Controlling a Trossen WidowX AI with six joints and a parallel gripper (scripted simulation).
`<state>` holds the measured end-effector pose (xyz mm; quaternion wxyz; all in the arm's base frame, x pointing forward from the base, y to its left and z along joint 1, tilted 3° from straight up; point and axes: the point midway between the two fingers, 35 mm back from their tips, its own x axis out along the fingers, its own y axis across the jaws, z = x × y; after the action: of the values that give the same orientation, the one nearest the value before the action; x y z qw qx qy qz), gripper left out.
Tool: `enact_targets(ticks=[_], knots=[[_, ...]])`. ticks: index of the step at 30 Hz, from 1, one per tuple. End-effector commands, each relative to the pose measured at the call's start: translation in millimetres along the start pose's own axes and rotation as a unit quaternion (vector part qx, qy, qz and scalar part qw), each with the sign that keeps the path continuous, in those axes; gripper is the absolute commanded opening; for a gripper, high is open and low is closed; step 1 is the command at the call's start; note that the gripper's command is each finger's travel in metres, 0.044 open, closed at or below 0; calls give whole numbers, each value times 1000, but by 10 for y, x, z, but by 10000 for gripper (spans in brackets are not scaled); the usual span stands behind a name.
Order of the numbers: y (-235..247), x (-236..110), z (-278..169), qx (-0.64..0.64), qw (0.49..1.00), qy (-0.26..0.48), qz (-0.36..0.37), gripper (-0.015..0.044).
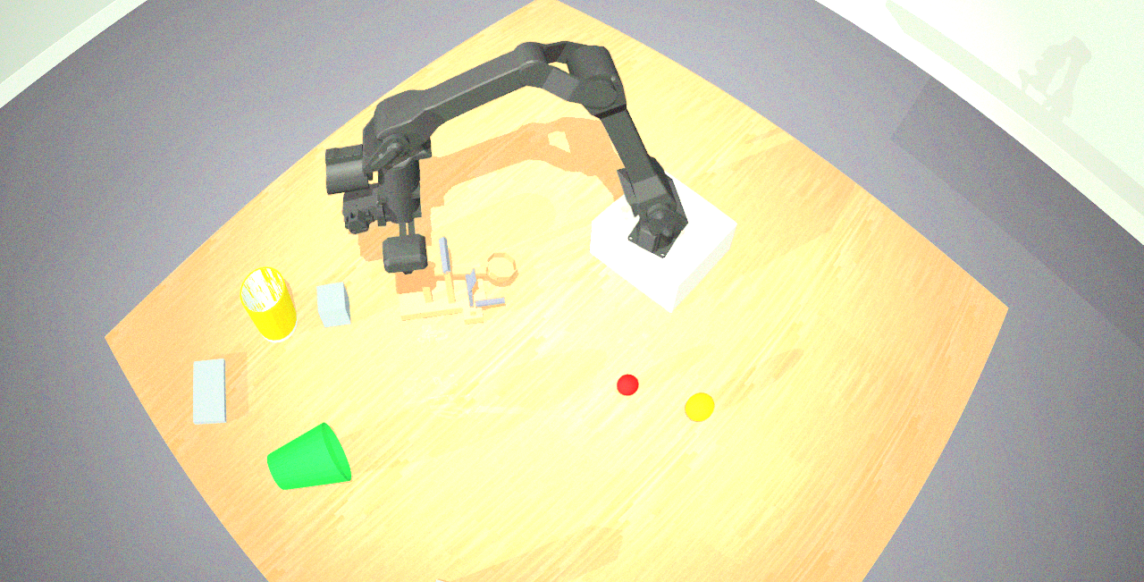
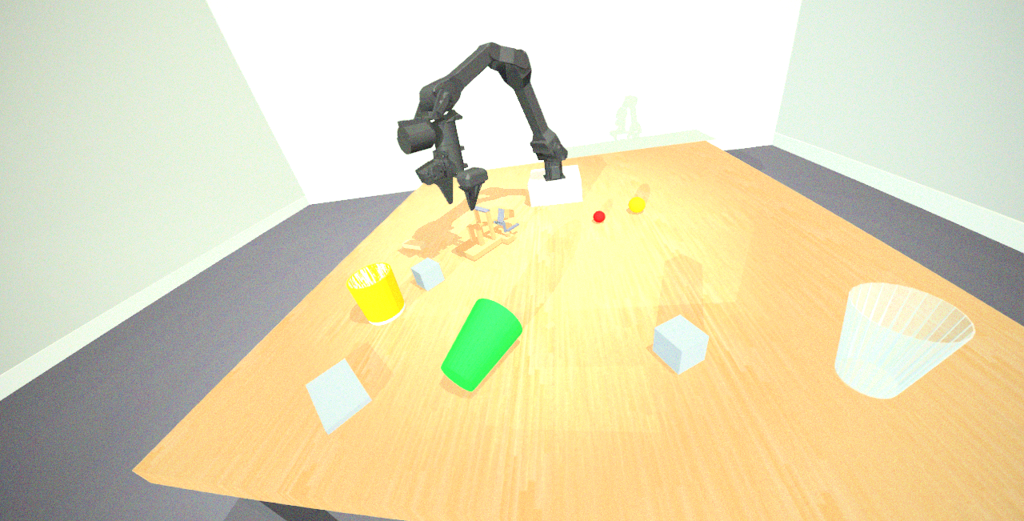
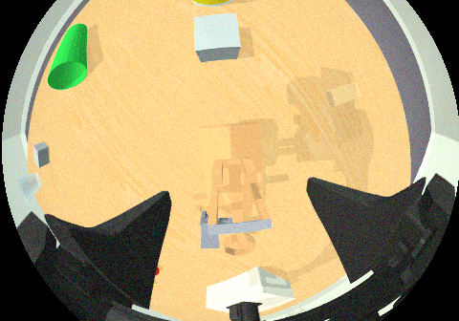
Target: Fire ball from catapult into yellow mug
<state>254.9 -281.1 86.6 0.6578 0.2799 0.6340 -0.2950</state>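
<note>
Claw [image 2: 460,197] spread wide, gripping nothing, hanging point-down just above wooden catapult [image 1: 448,294], not touching. In wrist view, both dark fingers well apart with catapult [image 3: 237,201] showing between them. Red ball [image 1: 627,384] on table [image 1: 839,322], well away at about 4 o'clock from catapult in top view; yellow ball [image 1: 699,406] just beside it, further toward 4 o'clock. Neither loaded. Yellow mug [image 1: 267,304] upright at 9 o'clock from catapult, pale blue block [image 1: 332,304] between the two. Green cup [image 1: 309,459] lying on its side at 7 o'clock. Flat pale block [image 1: 208,390] at 8 o'clock near table edge. Arm bolted on white base [image 1: 703,246] at 2 o'clock. Clear cup [image 2: 898,346] upright at far right in exterior view.
</note>
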Motion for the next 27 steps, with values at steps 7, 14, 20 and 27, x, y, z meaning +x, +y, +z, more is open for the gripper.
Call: enact_targets(ticks=[7,14,20,27], knots=[[0,250,-100,-1,1000,22,1,440],[0,484,-120,-1,1000,22,1,440],[1,554,-119,-1,1000,22,1,440],[1,669,-119,-1,1000,22,1,440]])
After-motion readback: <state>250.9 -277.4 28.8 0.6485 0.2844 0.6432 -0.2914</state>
